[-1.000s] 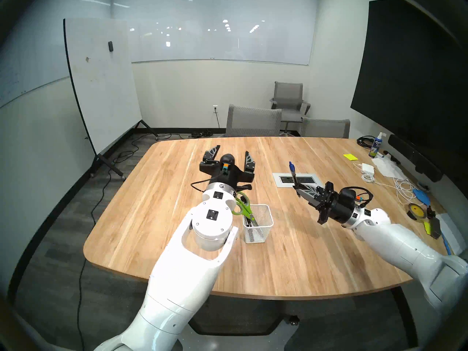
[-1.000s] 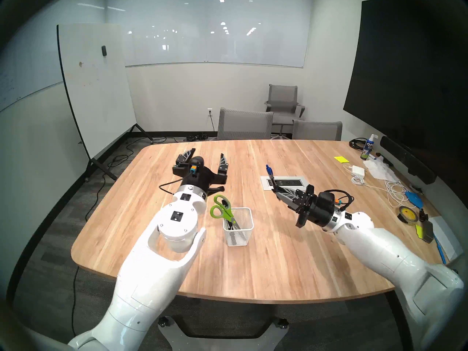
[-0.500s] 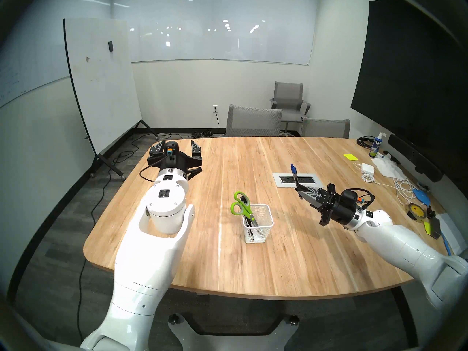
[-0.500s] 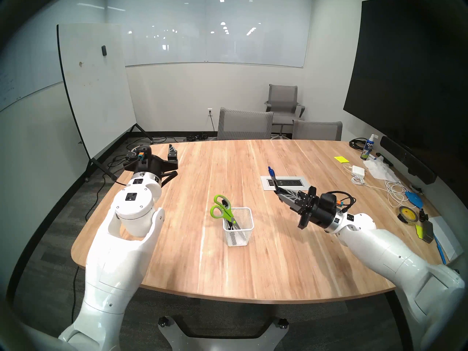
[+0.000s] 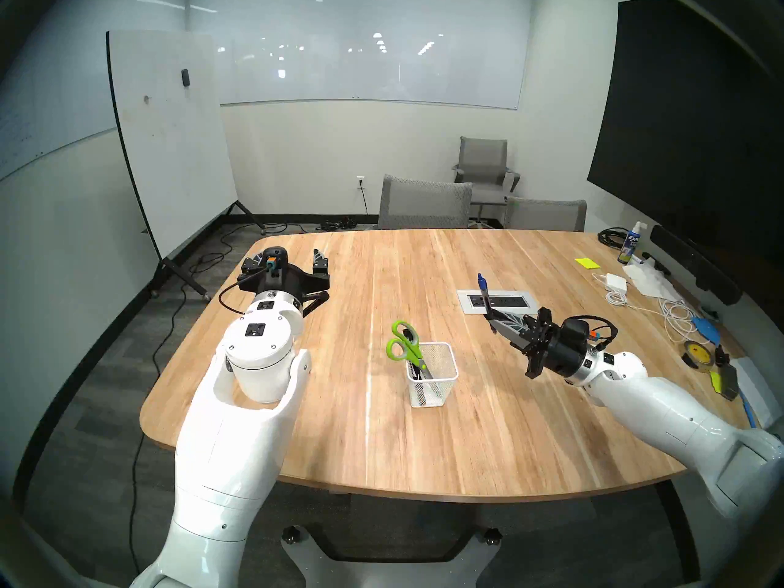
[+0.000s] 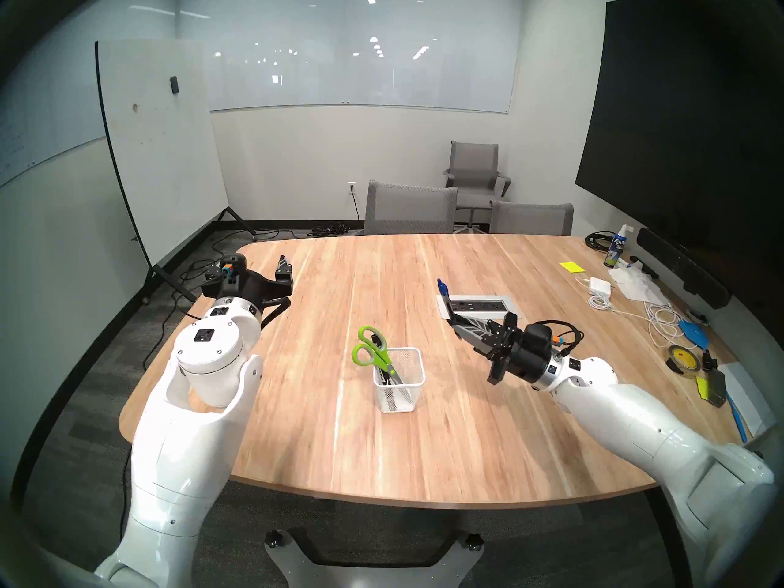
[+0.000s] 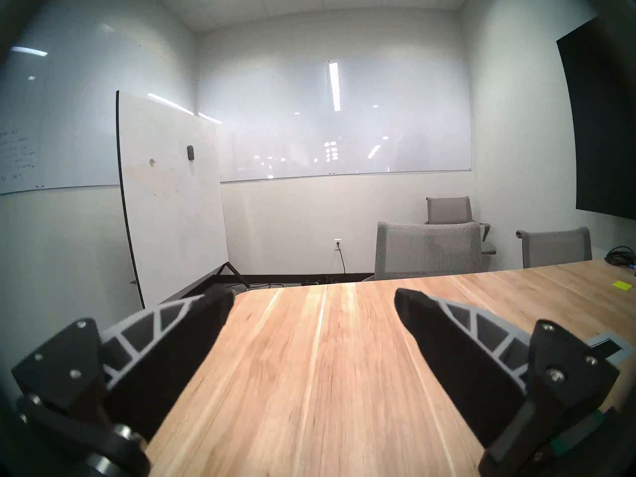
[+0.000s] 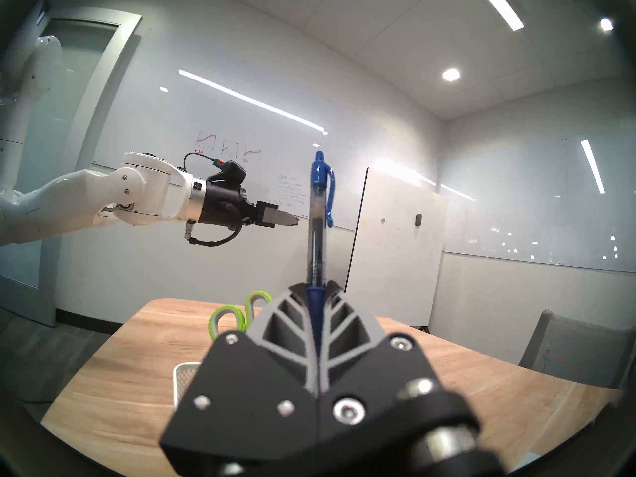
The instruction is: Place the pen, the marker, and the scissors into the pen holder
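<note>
Since a second ago, left gripper (image 5: 288, 257) swung from above holder (image 5: 432, 375) to the tabletop's far-left corner, jaws apart, empty. Right gripper (image 8: 315, 287) stays clamped on pen (image 8: 318, 218); only its wrist view shows the pen's clip. Head view shows scissors (image 5: 406, 344) in holder.

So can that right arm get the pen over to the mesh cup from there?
Probably yes: the right gripper is shut on the pen, and only bare table lies between it and the pen holder.

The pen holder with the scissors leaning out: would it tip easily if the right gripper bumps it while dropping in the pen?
Probably. The pen holder is thin wire mesh, likely light. The scissors lean out over one rim, loading that side. It stands free on the table, so it may slide or tip.
</note>
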`<state>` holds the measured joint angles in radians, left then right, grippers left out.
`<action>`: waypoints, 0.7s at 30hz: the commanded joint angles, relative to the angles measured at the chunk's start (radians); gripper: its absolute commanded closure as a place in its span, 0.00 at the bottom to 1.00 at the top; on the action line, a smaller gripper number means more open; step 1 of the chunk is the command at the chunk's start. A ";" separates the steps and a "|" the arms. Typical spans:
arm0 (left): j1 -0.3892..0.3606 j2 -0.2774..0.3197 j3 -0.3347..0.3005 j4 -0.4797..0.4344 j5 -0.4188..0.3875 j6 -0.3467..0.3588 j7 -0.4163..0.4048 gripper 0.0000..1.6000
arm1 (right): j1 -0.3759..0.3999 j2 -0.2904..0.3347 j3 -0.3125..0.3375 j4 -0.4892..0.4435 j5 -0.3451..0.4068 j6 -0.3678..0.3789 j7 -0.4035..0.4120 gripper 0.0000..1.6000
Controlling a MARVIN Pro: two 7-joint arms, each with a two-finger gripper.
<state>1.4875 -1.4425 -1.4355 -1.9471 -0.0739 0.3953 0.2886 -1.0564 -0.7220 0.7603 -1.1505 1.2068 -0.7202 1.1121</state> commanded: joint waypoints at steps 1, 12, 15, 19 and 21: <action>-0.011 -0.002 0.003 -0.031 0.005 -0.010 0.005 0.00 | 0.025 -0.003 -0.010 -0.045 -0.004 0.008 0.072 1.00; -0.010 -0.001 0.003 -0.032 0.005 -0.010 0.006 0.00 | 0.054 -0.036 -0.037 -0.029 -0.020 0.031 0.080 1.00; -0.010 -0.002 0.004 -0.032 0.006 -0.011 0.006 0.00 | 0.057 -0.043 -0.040 -0.028 -0.020 0.034 0.079 1.00; -0.010 -0.002 0.004 -0.032 0.006 -0.011 0.007 0.00 | 0.060 -0.053 -0.043 -0.030 -0.021 0.037 0.076 1.00; -0.010 -0.002 0.004 -0.032 0.006 -0.011 0.007 0.00 | 0.061 -0.058 -0.044 -0.031 -0.021 0.038 0.075 1.00</action>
<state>1.4870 -1.4402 -1.4346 -1.9521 -0.0661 0.3926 0.2973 -1.0236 -0.7627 0.7117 -1.1726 1.1844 -0.6766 1.1543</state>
